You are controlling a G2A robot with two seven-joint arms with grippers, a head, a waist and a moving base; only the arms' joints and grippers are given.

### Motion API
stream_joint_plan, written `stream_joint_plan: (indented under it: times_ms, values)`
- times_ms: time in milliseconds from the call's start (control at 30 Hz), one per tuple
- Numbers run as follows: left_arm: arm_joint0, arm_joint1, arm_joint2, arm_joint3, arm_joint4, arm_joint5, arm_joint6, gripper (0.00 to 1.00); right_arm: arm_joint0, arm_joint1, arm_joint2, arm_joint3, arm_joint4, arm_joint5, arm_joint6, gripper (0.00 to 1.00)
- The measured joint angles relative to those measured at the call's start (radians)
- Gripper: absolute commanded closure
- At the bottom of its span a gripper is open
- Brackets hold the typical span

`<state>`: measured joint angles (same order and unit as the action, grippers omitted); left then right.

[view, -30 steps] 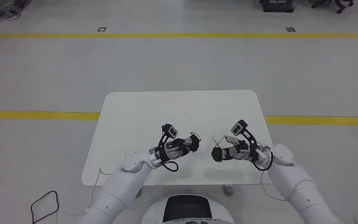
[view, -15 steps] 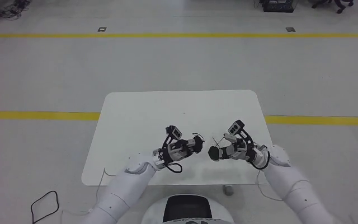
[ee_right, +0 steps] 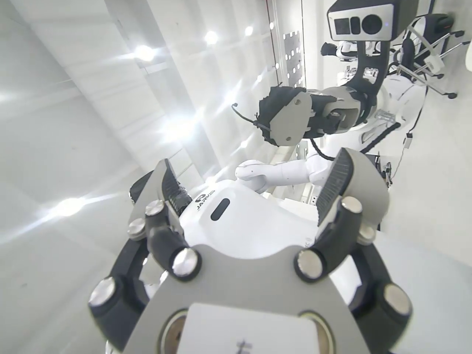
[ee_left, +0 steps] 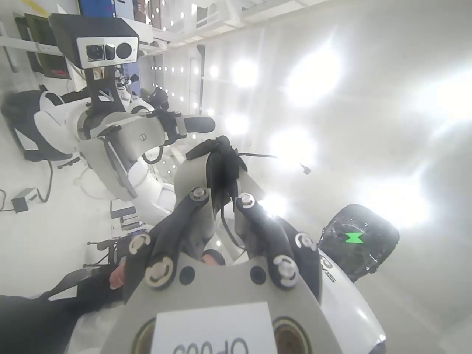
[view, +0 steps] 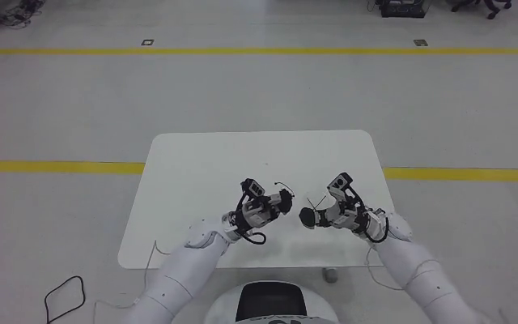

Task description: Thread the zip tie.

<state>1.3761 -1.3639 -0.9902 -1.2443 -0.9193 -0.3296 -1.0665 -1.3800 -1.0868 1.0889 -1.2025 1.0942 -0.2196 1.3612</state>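
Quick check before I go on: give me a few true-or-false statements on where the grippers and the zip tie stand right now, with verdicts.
1. The left gripper is shut on the zip tie. True.
2. The right gripper also clamps the zip tie. False: its fingers stand wide apart, with nothing between them.
3. The zip tie lies flat on the table. False: it is held up off the table in the left gripper, with a thin strand sticking out past the fingertips.
4. The two grippers face each other over the near part of the table, with a gap between them. True.
5. The right gripper rests on the table's far edge. False: it is over the near side, opposite the left gripper.
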Motion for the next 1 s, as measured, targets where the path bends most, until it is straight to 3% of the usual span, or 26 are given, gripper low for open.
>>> stream_joint_plan:
  times_ms: [167,267,467,600,800,867,967,1000]
  values:
    - [0.001,-0.013,0.031,0.015,-0.072,-0.011,-0.021,1.00,-0.016,-0.007,0.005,-0.013,0.034,-0.008,0.011,0.00]
    - [-0.012,-0.021,0.036,0.027,-0.068,-0.011,-0.025,1.00,-0.015,-0.011,0.001,-0.011,0.044,0.003,0.020,0.00]
    - [-0.012,-0.021,0.036,0.026,-0.064,-0.010,-0.023,1.00,-0.015,-0.011,0.001,-0.011,0.043,0.002,0.021,0.00]
    - [0.000,-0.022,0.048,0.004,-0.079,0.004,-0.003,1.00,-0.026,-0.014,0.003,-0.037,0.054,0.011,-0.012,0.00]
    - [0.001,-0.026,0.058,0.017,-0.153,0.017,-0.052,1.00,-0.041,-0.018,0.018,-0.049,0.073,0.030,-0.020,0.00]
    - [-0.002,-0.026,0.062,0.023,-0.152,0.016,-0.055,1.00,-0.043,-0.019,0.022,-0.050,0.073,0.033,-0.017,0.10]
    - [-0.007,-0.026,0.067,0.027,-0.149,0.012,-0.052,1.00,-0.045,-0.021,0.025,-0.051,0.077,0.038,-0.007,0.51]
    - [-0.008,-0.026,0.068,0.028,-0.146,0.008,-0.049,1.00,-0.046,-0.022,0.026,-0.052,0.076,0.039,-0.004,0.52]
